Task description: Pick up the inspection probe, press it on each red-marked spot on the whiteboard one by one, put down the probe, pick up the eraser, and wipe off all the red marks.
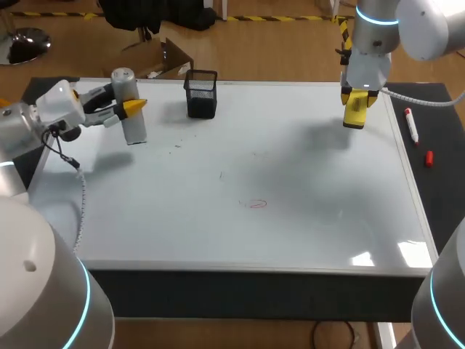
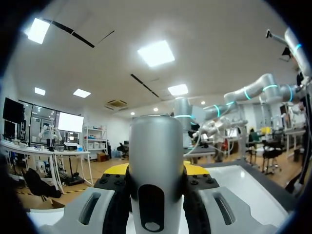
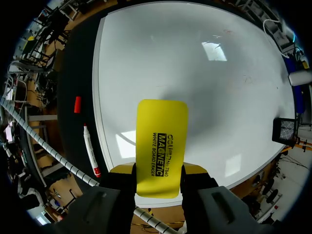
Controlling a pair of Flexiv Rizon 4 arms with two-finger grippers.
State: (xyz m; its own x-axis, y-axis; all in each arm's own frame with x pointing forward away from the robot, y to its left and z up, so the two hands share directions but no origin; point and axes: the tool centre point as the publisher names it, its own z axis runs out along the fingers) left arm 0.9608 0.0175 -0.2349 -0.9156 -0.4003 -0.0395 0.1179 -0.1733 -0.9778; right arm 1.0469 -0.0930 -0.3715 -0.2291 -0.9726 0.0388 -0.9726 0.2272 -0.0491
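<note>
My left arm [image 1: 25, 127] comes in low from the left side with its wrist turned level. The left gripper [image 1: 128, 108] points sideways, its yellow-tipped fingers closed from both sides on the upright grey probe [image 1: 135, 129]. My right arm [image 1: 378, 33] hangs down from the far right corner, wrist vertical, and the right gripper [image 1: 356, 103] points straight down, its fingers clamped on the yellow eraser [image 1: 354, 116].

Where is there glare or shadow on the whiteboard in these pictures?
Head view: glare patches at the near right corner of the whiteboard, soft shadow near the eraser in the right gripper. Right wrist view: a bright reflection ahead of the eraser. Left wrist view: the probe hides most of the whiteboard.
</note>
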